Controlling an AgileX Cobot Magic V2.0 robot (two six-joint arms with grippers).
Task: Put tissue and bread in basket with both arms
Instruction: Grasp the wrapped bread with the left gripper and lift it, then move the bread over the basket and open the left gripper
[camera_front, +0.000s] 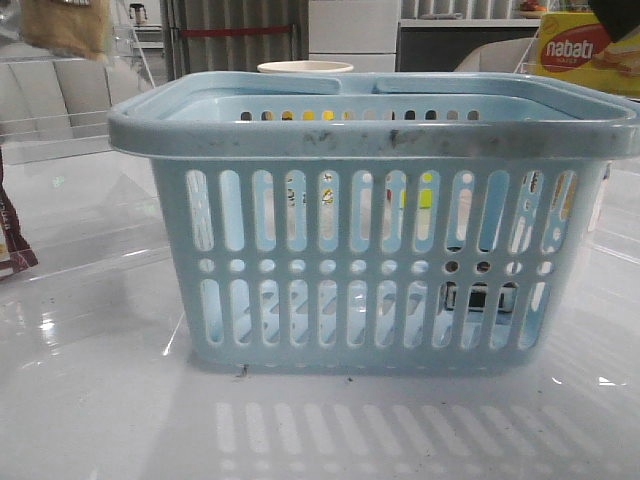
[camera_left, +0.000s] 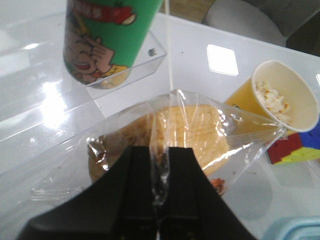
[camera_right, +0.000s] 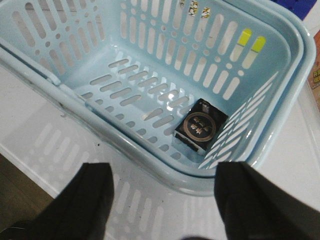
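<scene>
Crinkly-wrapped bread (camera_left: 185, 132) pinched, slotted basket (camera_front: 370, 140) — glossy

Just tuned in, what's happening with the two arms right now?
The left gripper is shut on the wrapper of the bread, held up above the table, not yet in the basket. The right gripper is open and empty above the basket's rim. The tissue already lies on the basket floor, in a corner.

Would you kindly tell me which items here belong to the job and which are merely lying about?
Job items:
bread, gripped in the left jaws
tissue, lying in the basket
basket

Lying about:
nabati box
popcorn cup
green cup
puzzle cube
</scene>
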